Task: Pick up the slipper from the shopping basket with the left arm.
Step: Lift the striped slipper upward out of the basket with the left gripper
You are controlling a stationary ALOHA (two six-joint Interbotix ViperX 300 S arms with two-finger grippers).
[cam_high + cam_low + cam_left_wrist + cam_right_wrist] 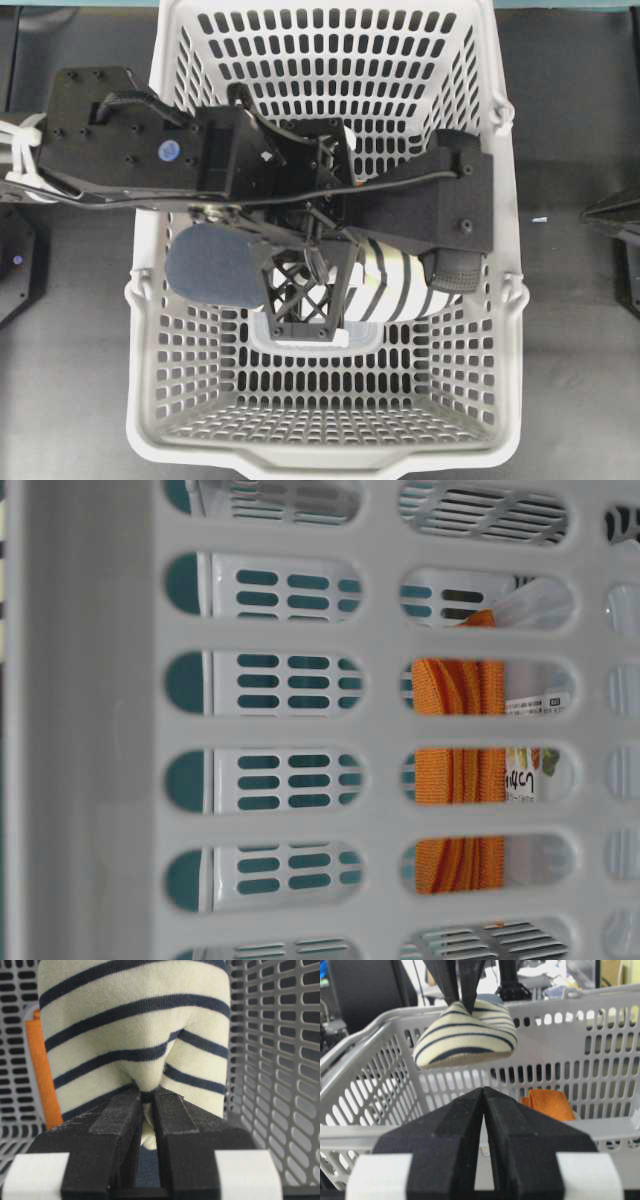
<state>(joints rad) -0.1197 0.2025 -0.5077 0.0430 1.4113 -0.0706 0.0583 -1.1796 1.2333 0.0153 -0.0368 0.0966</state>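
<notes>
Left gripper [148,1105]: I'm seeing its two black padded fingers [117,1112] pinching a fold of the slipper's striped upper, the jaws nearly together with fabric bunching between them.
Slipper [465,1035]: I'm watching it hanging from that pinch, off the basket floor and about level with the rim in the right wrist view; from overhead its navy sole end is pointing left and the striped part is showing to the right of the gripper frame.
Left arm [130,140]: I'm looking at it reaching in from the left, across the rim and over the middle of the basket.
Shopping basket [330,455]: it's sitting in the centre of the dark table [575,330].
Orange cloth [547,1104]: it's lying inside the basket, below and beside the slipper.
Right gripper [484,1097]: I'm seeing its jaws pressed together on nothing, outside the basket wall and facing it.
</notes>
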